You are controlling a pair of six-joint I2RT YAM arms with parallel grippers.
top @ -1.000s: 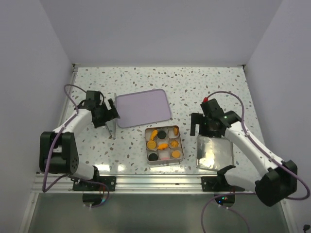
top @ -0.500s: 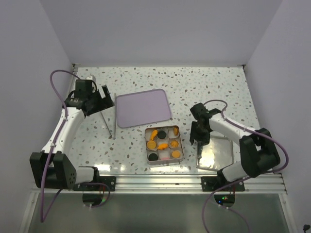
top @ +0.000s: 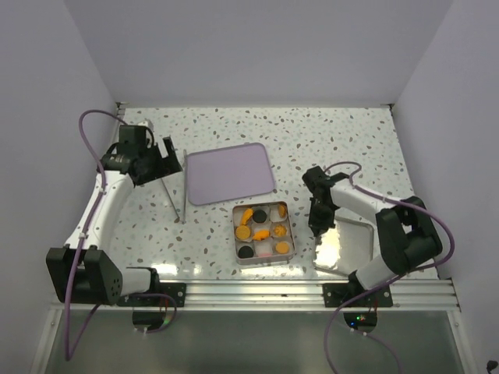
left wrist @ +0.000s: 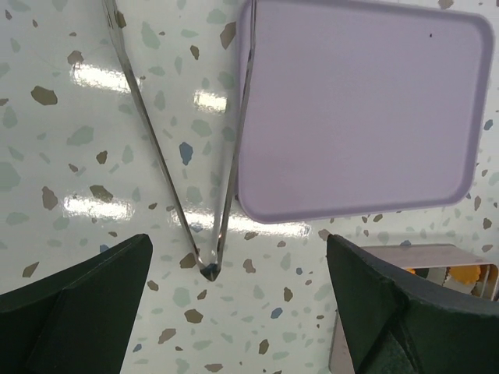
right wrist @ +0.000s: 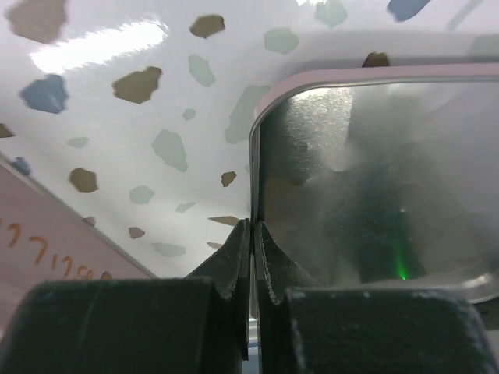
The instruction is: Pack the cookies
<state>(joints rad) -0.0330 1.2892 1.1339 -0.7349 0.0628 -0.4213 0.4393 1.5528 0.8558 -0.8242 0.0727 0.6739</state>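
The cookies, mostly orange with a few dark ones, lie in white paper cups inside the open square tin at the table's front middle. An orange one shows at the lower right of the left wrist view. To the right of the tin lies the tin lid, shiny inside up, with a pink rim. My right gripper is shut on the lid's left rim. My left gripper hangs open at the back left, above the tips of the metal tongs.
A lilac tray lies behind the tin, its near edge just right of the tongs. White walls close in the speckled table on three sides.
My right gripper came down to the lid's left edge and shut on its rim. My left arm swung back and to the left, away from the tongs, jaws still open.
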